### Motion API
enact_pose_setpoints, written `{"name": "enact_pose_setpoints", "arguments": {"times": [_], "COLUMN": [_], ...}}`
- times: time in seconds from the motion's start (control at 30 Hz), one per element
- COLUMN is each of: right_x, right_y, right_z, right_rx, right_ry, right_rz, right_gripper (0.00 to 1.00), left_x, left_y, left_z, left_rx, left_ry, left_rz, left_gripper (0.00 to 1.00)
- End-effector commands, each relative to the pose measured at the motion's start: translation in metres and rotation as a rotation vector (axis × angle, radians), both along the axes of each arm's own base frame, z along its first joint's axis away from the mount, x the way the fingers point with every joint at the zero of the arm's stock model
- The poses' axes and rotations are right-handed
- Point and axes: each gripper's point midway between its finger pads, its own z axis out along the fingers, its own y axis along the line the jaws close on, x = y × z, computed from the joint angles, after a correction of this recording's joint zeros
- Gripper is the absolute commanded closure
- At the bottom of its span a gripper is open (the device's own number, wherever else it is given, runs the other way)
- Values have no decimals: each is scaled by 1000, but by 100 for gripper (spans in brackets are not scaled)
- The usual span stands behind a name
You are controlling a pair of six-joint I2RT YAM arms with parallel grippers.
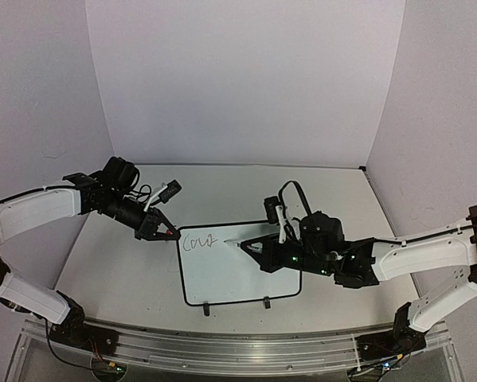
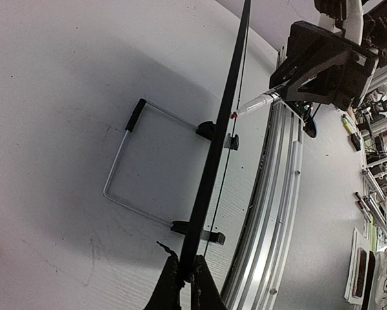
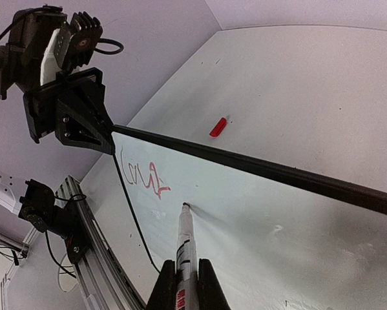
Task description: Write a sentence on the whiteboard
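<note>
The sentence (image 1: 198,239) is only begun. A few thin cursive letters stand near the upper left corner of the whiteboard (image 1: 238,278), and in the right wrist view they seem to read "Cour". The rest of the white face is bare. The whiteboard is on the desk (image 1: 111,263), between the two arms. The left wrist view shows a wire stand (image 2: 115,168) behind it, fixed by two black clips, so the board is propped up and does not lie flat.

The marker (image 3: 185,239) points at the board just to the right of the last letter. Its tip is at the surface, but I cannot tell if it really touches. The right pincer (image 3: 185,265) is clenched around the marker's body. The left pincer (image 2: 187,268) is clenched on the whiteboard's edge at the upper left corner, beside the first letter, and it steadies the board. A small red cap (image 3: 218,126) lies on the desk beyond the far edge of the whiteboard.

In my judgement the step in hand is the writing of the first word, so the task is at an early stage. The next move calls for light, even pressure of the tip and small strokes going to the right of the last letter. The left grip must hold firm, because a push on a propped board can make it slide or tip.
</note>
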Motion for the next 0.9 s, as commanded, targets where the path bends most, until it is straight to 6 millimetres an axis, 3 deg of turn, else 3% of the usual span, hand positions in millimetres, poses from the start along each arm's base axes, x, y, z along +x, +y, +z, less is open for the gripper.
{"name": "enact_pose_setpoints", "arguments": {"times": [0.0, 0.33, 0.87], "right_x": [16, 15, 0], "right_y": [1, 14, 8], "right_z": [24, 21, -3], "right_rx": [58, 41, 10], "right_ry": [-43, -45, 44], "right_rz": [-72, -28, 14], "right_gripper": [100, 100, 100], "left_x": [7, 7, 7], "left_y": [1, 1, 0], "left_z": [-5, -6, -6], "left_rx": [49, 50, 50], "left_ry": [-41, -40, -39], "left_rz": [19, 20, 19], "left_gripper": [100, 100, 100]}}
